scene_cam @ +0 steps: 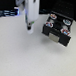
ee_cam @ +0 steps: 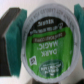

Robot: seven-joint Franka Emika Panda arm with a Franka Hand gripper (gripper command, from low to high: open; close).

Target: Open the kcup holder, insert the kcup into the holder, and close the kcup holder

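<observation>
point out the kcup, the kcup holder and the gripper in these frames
kcup [ee_cam: 45, 42]: wrist view, centre of its printed lid.
kcup holder [scene_cam: 58, 28]: exterior view, top of the black unit among the pods.
gripper [scene_cam: 28, 28]: exterior view, between the fingertips at the arm's lower end.

Pale tabletop under a dark backdrop.
You see a wide, off-white table surface [scene_cam: 25, 55] filling most of the exterior view, evenly lit with only soft shadows. Behind it, along the top edge, the background [scene_cam: 6, 1] is dark and blurred, with faint bluish shapes you cannot make out.
</observation>
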